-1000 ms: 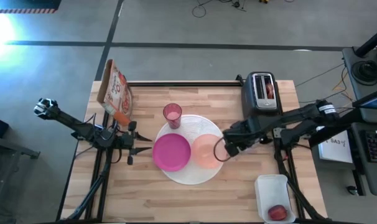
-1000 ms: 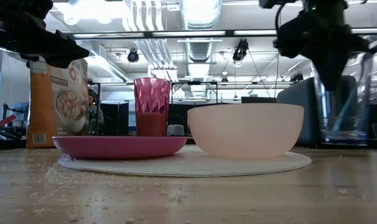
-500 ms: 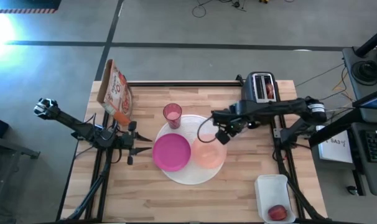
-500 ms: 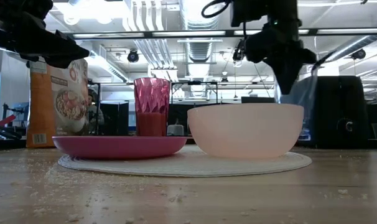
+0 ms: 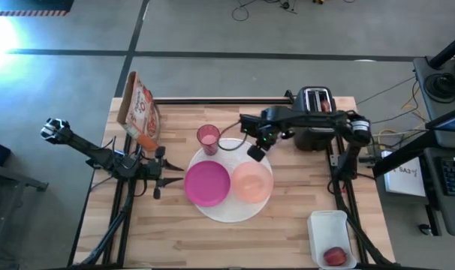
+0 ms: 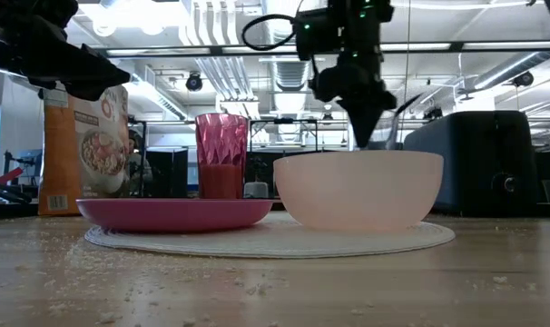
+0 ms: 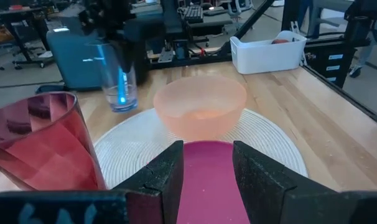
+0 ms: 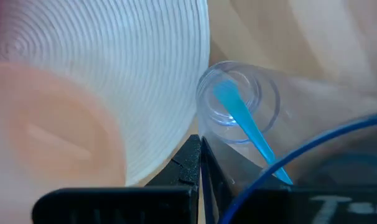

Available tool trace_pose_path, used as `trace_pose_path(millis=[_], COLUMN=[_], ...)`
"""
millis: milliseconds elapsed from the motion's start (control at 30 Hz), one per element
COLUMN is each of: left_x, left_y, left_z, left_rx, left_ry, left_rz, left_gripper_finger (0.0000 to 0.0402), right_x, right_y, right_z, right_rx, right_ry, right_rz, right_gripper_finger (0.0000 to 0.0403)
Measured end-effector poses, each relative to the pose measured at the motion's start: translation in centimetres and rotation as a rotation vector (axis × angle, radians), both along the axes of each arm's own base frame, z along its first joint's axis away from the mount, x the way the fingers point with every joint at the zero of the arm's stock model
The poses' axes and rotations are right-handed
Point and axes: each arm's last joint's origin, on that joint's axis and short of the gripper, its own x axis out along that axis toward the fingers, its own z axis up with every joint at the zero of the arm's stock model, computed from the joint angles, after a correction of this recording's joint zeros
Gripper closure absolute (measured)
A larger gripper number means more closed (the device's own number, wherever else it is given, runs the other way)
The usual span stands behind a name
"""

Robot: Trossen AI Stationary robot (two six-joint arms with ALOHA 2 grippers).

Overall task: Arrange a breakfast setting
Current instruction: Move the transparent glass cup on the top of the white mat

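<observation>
The right end effector (image 5: 255, 149) hangs over the placemat's (image 5: 226, 214) far edge, fingers pinched shut on the rim of the clear cup (image 8: 238, 102), and the teal spoon (image 8: 247, 127) stands inside it. The magenta bowl (image 5: 207, 183) and peach bowl (image 5: 251, 181) sit side by side on the placemat. The tumbler (image 5: 207, 139) stands at the rim. The left end effector (image 7: 207, 177) waits partly open, holding nothing, near the magenta bowl.

From overhead we look straight down; from surface height, level across. Our wrist cameras sit close, and all share the white placemat (image 5: 229, 214) (image 6: 257, 243) (image 7: 272, 140) (image 8: 114, 56).
</observation>
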Motion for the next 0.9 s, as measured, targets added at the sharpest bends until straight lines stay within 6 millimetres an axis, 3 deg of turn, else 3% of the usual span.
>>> trace_pose_path(millis=[567, 900], left_x=[0.2, 0.2], left_y=[-0.1, -0.1], left_z=[-0.2, -0.2], left_rx=[-0.024, -0.022], left_ry=[0.016, 0.013], left_rz=[-0.001, 0.01], left_gripper_finger=[0.028, 0.028], right_x=[5.3, 7.3], right_y=[-6.4, -9.6], right_z=[0.2, -0.3], right_rx=[-0.065, -0.108], right_ry=[-0.055, -0.054], right_rz=[0.226, 0.344], right_gripper_finger=[0.0394, 0.0394])
